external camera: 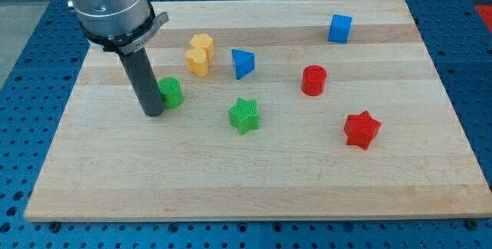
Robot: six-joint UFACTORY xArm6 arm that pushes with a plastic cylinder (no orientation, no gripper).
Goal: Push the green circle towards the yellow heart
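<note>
The green circle [171, 92] lies on the wooden board [254, 172] at the view's left. My tip [153, 114] stands just to its left and slightly below, touching or nearly touching it. The yellow heart [198, 54] lies a short way up and to the right of the green circle.
A blue triangle [243, 63] sits right of the yellow heart. A green star [244, 115] is at the middle. A red cylinder [314, 80] and a red star [361, 129] lie to the right. A blue cube [339, 28] is at the top right.
</note>
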